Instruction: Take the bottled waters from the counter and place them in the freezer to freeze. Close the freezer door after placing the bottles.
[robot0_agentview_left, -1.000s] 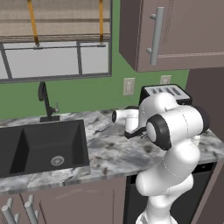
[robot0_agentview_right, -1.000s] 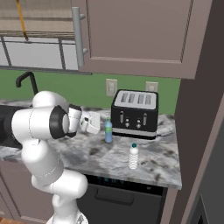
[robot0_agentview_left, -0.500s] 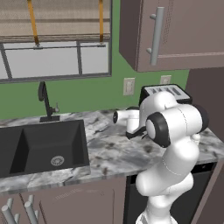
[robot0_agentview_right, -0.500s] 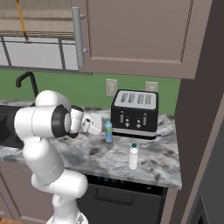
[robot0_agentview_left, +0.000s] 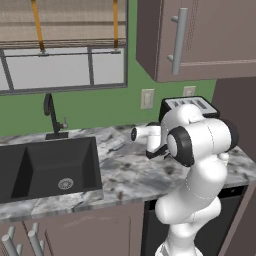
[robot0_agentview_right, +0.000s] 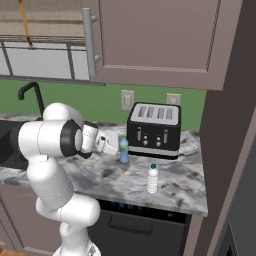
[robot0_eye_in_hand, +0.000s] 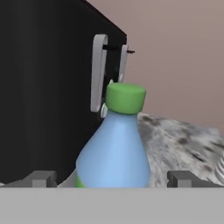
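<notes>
The gripper (robot0_eye_in_hand: 111, 178) is level with the blue-tinted bottle (robot0_agentview_right: 123, 149) on the marbled counter (robot0_agentview_right: 175, 185). Its 2 fingertips (robot0_eye_in_hand: 41, 178) stand spread wide, 1 on each side of the bottle's body, clear of it, so nothing is grasped. In the hand view the bottle's cap reads green and its shoulder sits centred between the tips. The bottle stands upright just in front of the black 4-slot toaster (robot0_agentview_right: 153, 130), near that appliance's left front corner.

The 2nd bottle, whitish (robot0_agentview_right: 152, 178), stands upright nearer the counter's front edge, apart from the blue one, untouched.

From the left base view the arm's white elbow masks the bottles; the black sink (robot0_agentview_left: 47, 166) and its faucet (robot0_agentview_left: 51, 117) lie to the arm's left.
</notes>
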